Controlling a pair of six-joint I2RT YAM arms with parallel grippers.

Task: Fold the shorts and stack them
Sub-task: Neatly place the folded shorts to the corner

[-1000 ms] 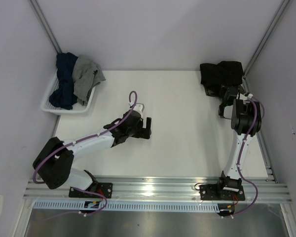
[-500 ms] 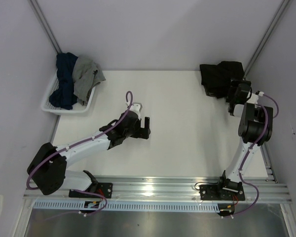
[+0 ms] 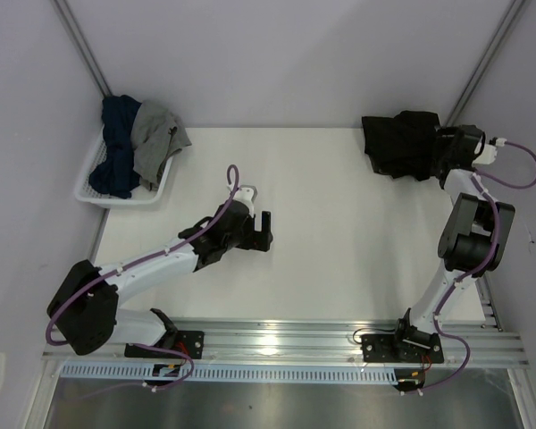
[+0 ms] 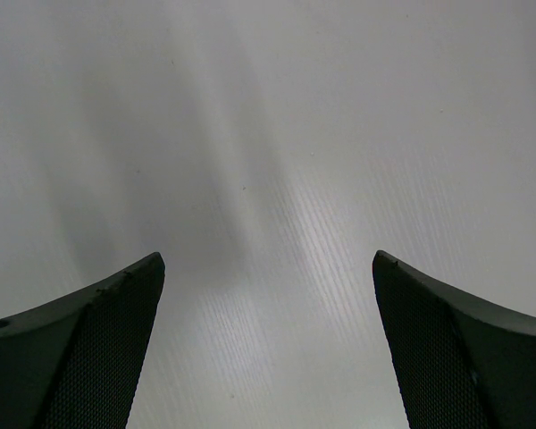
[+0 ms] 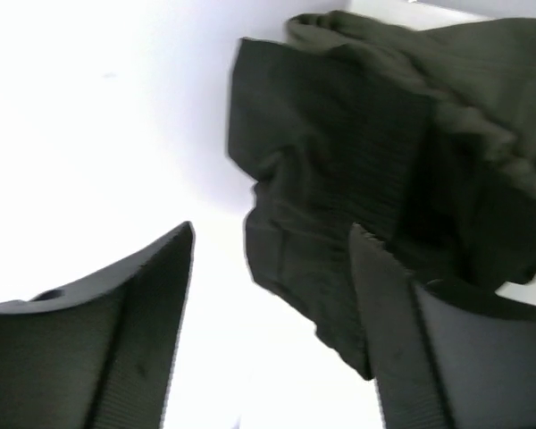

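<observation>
Where the top view looks down, the shorts [image 3: 400, 143] lie as a dark crumpled heap at the far right corner of the desk [image 3: 339, 223]. The right tool [image 3: 448, 154] is at their right edge, and the left tool [image 3: 264, 231] is well apart at mid-desk. Left wrist view: left tool spread, desk surface between its tips. Right wrist view: right tool spread (nothing pinched), shorts just beyond, partly hidden behind one tip.

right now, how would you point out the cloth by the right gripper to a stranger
Go to the far right corner of the white table, where the right gripper points. The shorts are the dark crumpled heap lying on the tabletop. The only other clothes, blue and grey, sit in the white basket at the far left.
</observation>
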